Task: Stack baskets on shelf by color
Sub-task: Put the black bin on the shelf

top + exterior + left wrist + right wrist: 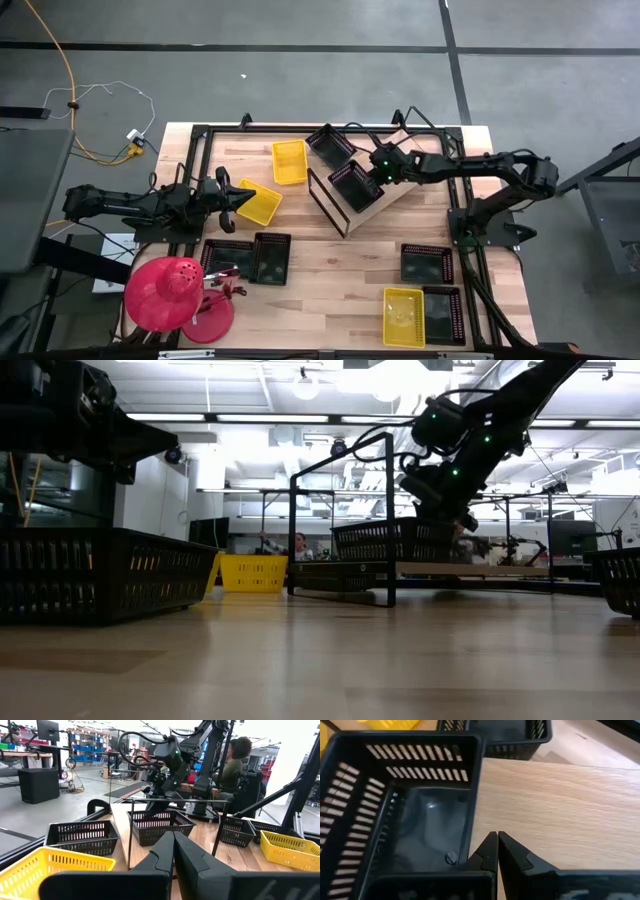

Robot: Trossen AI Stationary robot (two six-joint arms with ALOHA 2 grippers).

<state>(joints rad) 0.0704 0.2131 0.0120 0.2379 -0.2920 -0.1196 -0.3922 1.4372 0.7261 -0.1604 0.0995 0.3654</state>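
Note:
A black basket (355, 185) (420, 815) sits on the slanted wooden shelf (388, 195) (560, 805). A second black basket (330, 145) rests on the table at the shelf's back left. My right gripper (376, 170) (497, 847) is shut and hovers low over the shelf board, right beside the first basket's side wall near a corner. The low view shows it (450, 510) just above that basket (395, 540). My left gripper (236, 197) (173, 842) is shut with nothing in it. It waits at the table's left, next to a yellow basket (258, 202) (50, 865) lying on the table. My right gripper's shut fingers (487, 852) come from above, slanting down, along the outer side of the black basket's wall (474, 820) near its corner. I cannot tell whether they touch it. The basket stands on the shelf board.
Another yellow basket (289, 162) lies on the table left of the shelf. Two black baskets (250, 259) sit near the left front, beside a red dome (163, 292). A black basket (427, 263), a yellow one (403, 315) and another black one (441, 315) sit at the right front. A person sits beyond the table (232, 765).

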